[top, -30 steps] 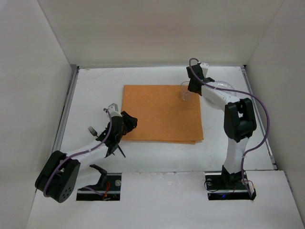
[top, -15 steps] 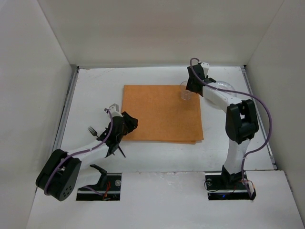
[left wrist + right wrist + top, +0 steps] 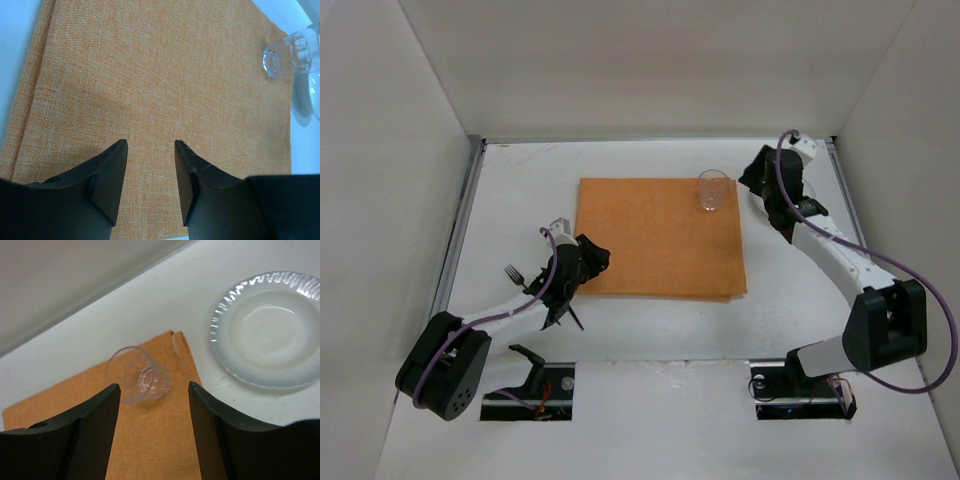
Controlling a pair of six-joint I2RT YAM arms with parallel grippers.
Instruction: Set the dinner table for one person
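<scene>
Dinner table (image 3: 520, 180): the white tabletop is lying under everything, with white walls around it and grey rails running along its sides. I am watching both arms reach out over it.
Placemat (image 3: 655, 235): an orange woven cloth is lying flat near the middle of the table.
Glass (image 3: 712, 191): it is clear and is standing upright on the placemat's far right corner.
Plate (image 3: 265, 335): it is white with a fluted rim, sitting on the bare table just right of the placemat and apart from the glass.
Fork (image 3: 517, 274): it is lying on the table left of the placemat. The left arm is covering its handle, so I am only fairly sure of its shape.
Left gripper (image 3: 150, 145): its fingers are standing apart with nothing between them, hovering low over the placemat's near left part.
Right gripper (image 3: 154, 386): its fingers are spread wide and gripping nothing. The glass is showing between them, clear of both. From above, the gripper is hanging just right of the glass.
</scene>
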